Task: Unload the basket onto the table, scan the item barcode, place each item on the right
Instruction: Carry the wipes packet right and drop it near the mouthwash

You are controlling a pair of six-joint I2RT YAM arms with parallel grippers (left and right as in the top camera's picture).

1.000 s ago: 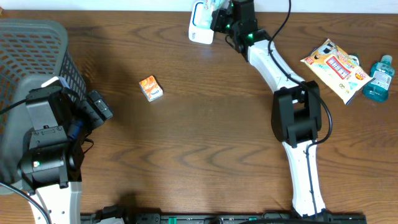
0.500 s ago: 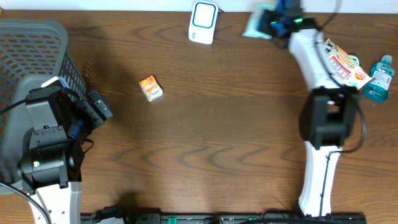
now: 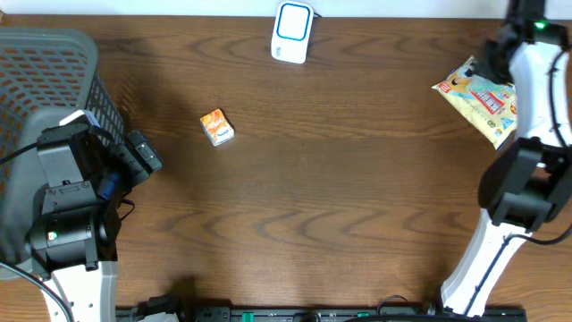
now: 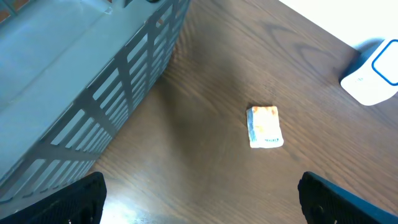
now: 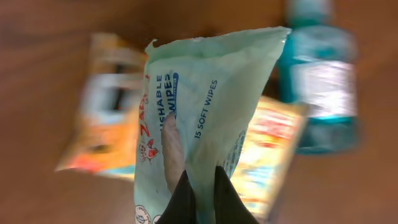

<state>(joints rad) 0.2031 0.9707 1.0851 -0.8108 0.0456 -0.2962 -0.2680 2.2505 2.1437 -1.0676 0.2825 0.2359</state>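
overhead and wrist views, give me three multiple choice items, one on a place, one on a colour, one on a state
1. Where does the orange box lie?
A. on the table, between basket and scanner
B. inside the basket
C. on top of the scanner

2. What colour is the bottle?
A. red
B. teal-blue
C. black

3. How is the right gripper?
A. open and empty
B. shut on the bottle
C. shut on the wipes

Answers:
1 A: the overhead view shows the box on bare wood, apart from both.
2 B: the right wrist view shows it teal-blue, though blurred.
3 C: the fingers pinch the pack's lower edge in the right wrist view.
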